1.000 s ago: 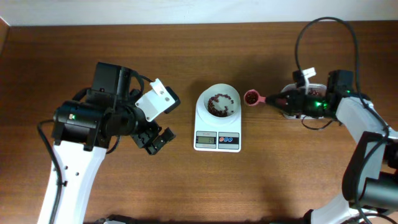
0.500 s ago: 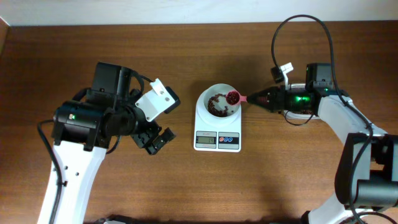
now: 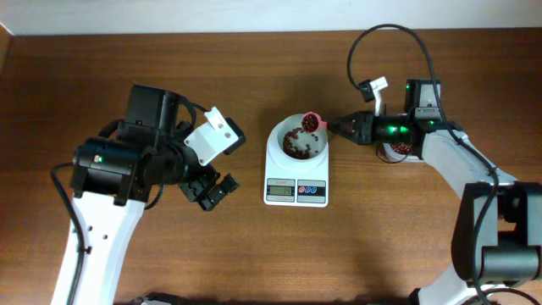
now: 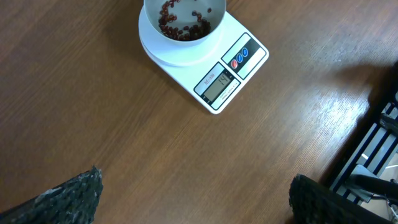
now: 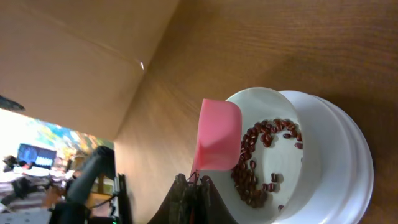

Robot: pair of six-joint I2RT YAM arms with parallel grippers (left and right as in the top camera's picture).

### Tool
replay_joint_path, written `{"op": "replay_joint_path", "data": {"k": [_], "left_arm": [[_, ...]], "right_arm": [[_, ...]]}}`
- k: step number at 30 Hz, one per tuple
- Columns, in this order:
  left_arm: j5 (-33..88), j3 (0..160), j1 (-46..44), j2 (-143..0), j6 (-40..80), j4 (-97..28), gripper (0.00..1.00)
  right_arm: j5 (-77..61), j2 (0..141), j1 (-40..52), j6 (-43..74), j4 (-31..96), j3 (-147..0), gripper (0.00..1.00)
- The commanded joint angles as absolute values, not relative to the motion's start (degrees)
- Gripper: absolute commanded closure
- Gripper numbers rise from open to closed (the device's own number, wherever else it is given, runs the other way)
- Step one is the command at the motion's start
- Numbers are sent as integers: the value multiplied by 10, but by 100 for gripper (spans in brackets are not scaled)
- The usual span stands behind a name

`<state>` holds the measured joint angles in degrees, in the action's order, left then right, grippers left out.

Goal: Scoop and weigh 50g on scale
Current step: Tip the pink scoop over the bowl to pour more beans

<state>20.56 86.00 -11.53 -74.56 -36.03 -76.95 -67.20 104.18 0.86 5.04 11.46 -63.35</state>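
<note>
Right gripper [image 5: 193, 183] at bottom centre, clamped on the pink scoop [image 5: 217, 135]. The scoop is tipped on edge at the left rim of the bowl [image 5: 261, 93]. Red-brown beans [image 5: 255, 155] lie loose inside the bowl. White scale [image 5: 348, 162] right of centre, on the wooden table [image 5: 280, 43].

Our left arm [image 3: 106, 165] hangs over the desk's left half, its left gripper [image 3: 210, 191] spread wide. Our right arm [image 3: 453, 157] stretches from the right edge toward the middle, right gripper [image 3: 340, 127] clamped tight.
</note>
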Motion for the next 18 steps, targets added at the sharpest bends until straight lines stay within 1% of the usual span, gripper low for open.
{"op": "replay_joint_path", "data": {"k": [1, 3, 5, 6, 8, 9, 12, 14, 15, 16, 18], "left_arm": [[203, 872, -112, -739, -369, -768, 1], [203, 872, -112, -739, -369, -768, 1], [203, 872, -112, -739, -369, -768, 1], [203, 872, -112, -739, -369, -768, 1], [203, 872, -112, -739, -369, -768, 1], [203, 872, -112, -739, -369, -768, 1], [203, 872, -112, -739, -369, -768, 1], [203, 872, -112, -739, -369, -768, 1], [203, 872, -112, -739, -369, -768, 1], [203, 872, -112, -739, -369, -768, 1], [203, 872, -112, -739, -369, -768, 1]], "right_arm": [[-662, 1027, 22, -16, 111, -633, 96], [-677, 1027, 22, -16, 111, -633, 96], [-729, 1027, 22, -65, 111, -633, 96], [-711, 1027, 22, -70, 111, -633, 96], [-593, 1027, 22, -15, 124, -633, 96], [-579, 1027, 22, -4, 127, -633, 96], [-672, 1027, 22, -50, 117, -633, 96], [-620, 1027, 22, -37, 118, -633, 96], [-593, 1027, 22, -3, 120, -633, 96], [-611, 1027, 22, -3, 119, -633, 96], [-696, 1027, 22, -53, 112, -633, 96]]}}
